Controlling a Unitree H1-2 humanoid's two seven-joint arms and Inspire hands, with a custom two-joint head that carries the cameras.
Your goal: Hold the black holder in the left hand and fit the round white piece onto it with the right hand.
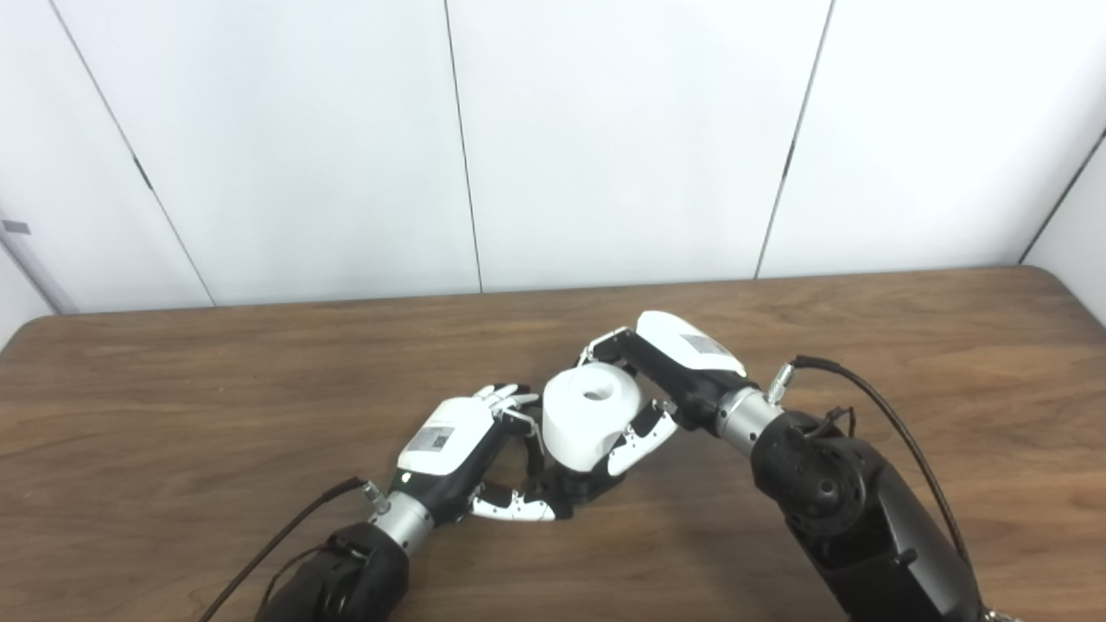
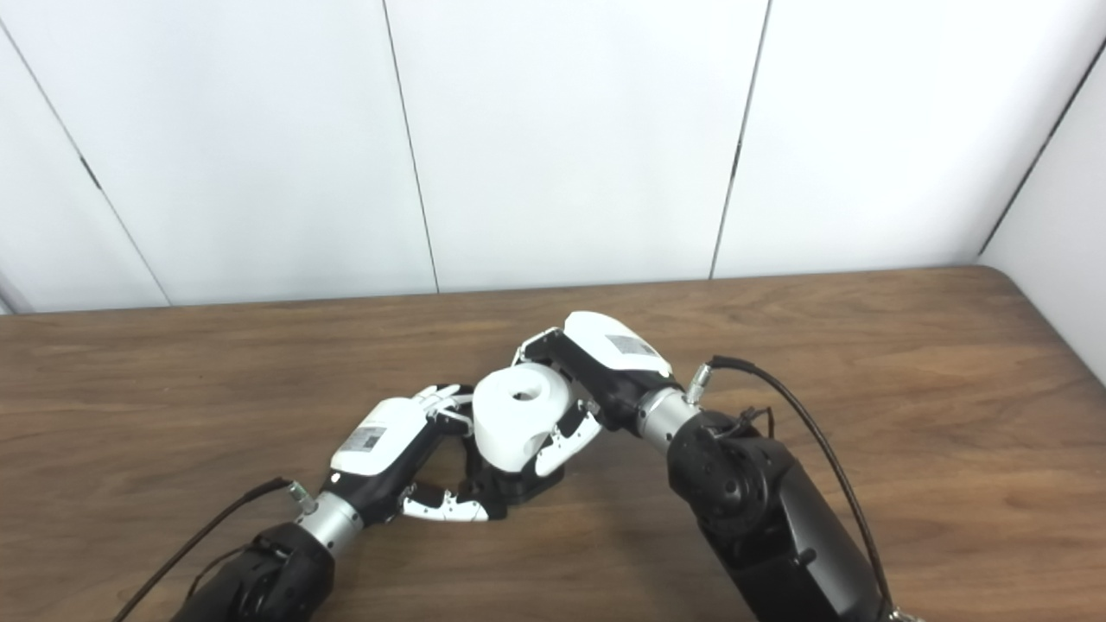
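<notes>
The black holder [image 1: 577, 488] stands on the wooden table [image 1: 173, 406] near the front middle, mostly hidden under the roll and fingers. My left hand [image 1: 467, 449] is cupped around the black holder, thumb along its base. The round white piece [image 1: 587, 415], a paper-like roll with a centre hole, sits upright over the holder. My right hand [image 1: 661, 380] is shut on the round white piece from the right, fingers behind it and thumb in front. The same shows in the right eye view: holder [image 2: 510, 488], roll [image 2: 518, 415], left hand [image 2: 393, 453], right hand [image 2: 592, 376].
White wall panels [image 1: 553, 130] stand behind the table's far edge. A black cable [image 1: 899, 432] loops off my right forearm and another cable [image 1: 276, 544] trails from my left wrist.
</notes>
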